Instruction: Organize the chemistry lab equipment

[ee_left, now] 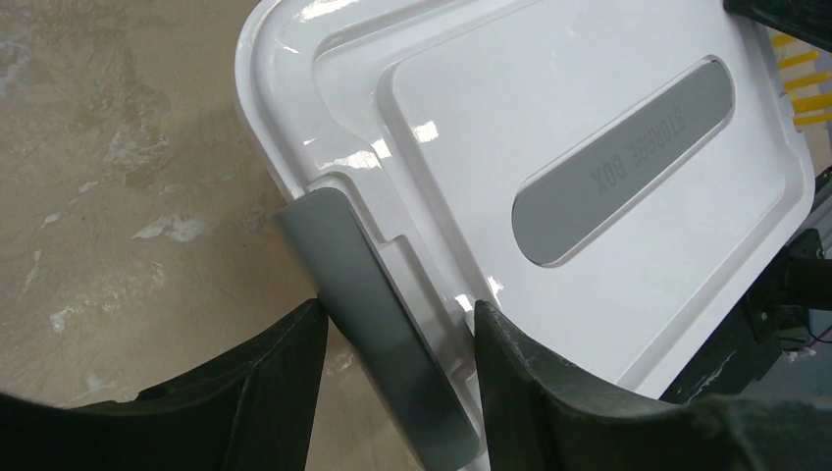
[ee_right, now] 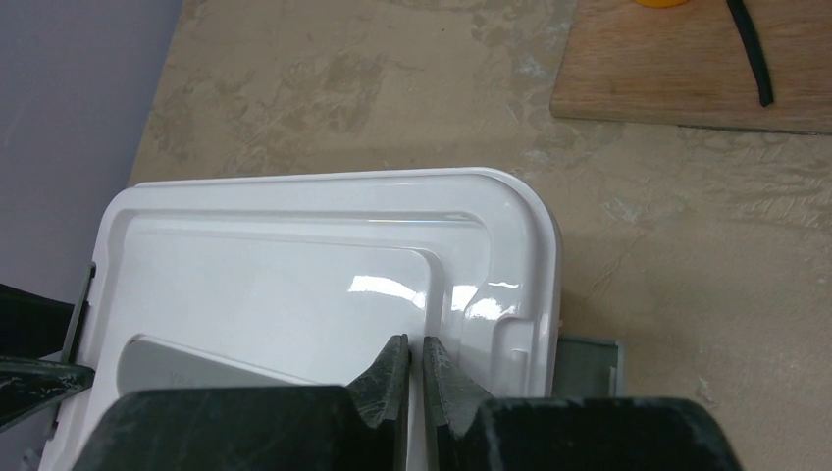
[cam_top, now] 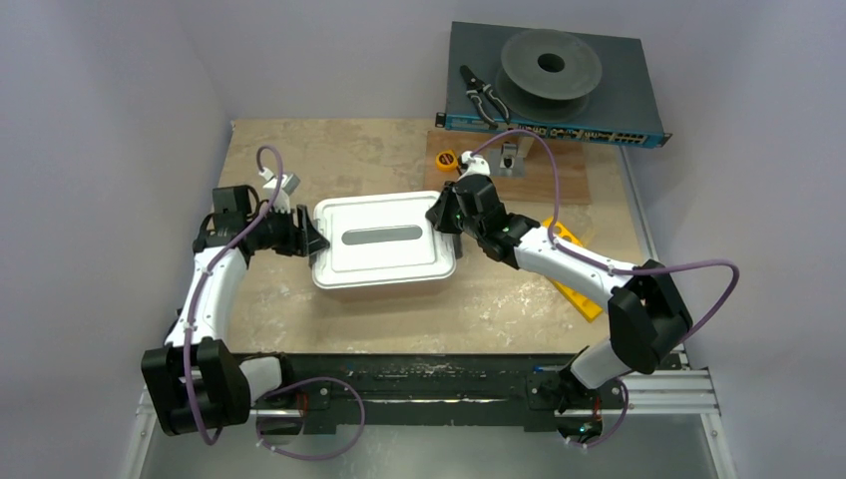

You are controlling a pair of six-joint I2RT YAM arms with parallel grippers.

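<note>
A white storage box (cam_top: 384, 254) with its lid on stands mid-table. My left gripper (cam_top: 307, 239) is at its left end, open, with the fingers either side of the grey latch (ee_left: 378, 324). My right gripper (cam_top: 446, 215) is over the box's right end, shut and empty, with its tips (ee_right: 415, 343) just above the lid (ee_right: 294, 265). The right grey latch (ee_right: 589, 363) sticks out flat from the box. The yellow holed rack (cam_top: 579, 289) lies under my right arm and shows in the left wrist view (ee_left: 800, 74). The squeeze bottle, tubes and sticks are out of view.
A wooden board (cam_top: 519, 170) lies behind the box, with a yellow tape measure (cam_top: 448, 160) at its left edge. Behind it a network switch (cam_top: 554, 125) carries black-handled pliers (cam_top: 482, 95) and a grey spool (cam_top: 550, 65). Walls close in on both sides.
</note>
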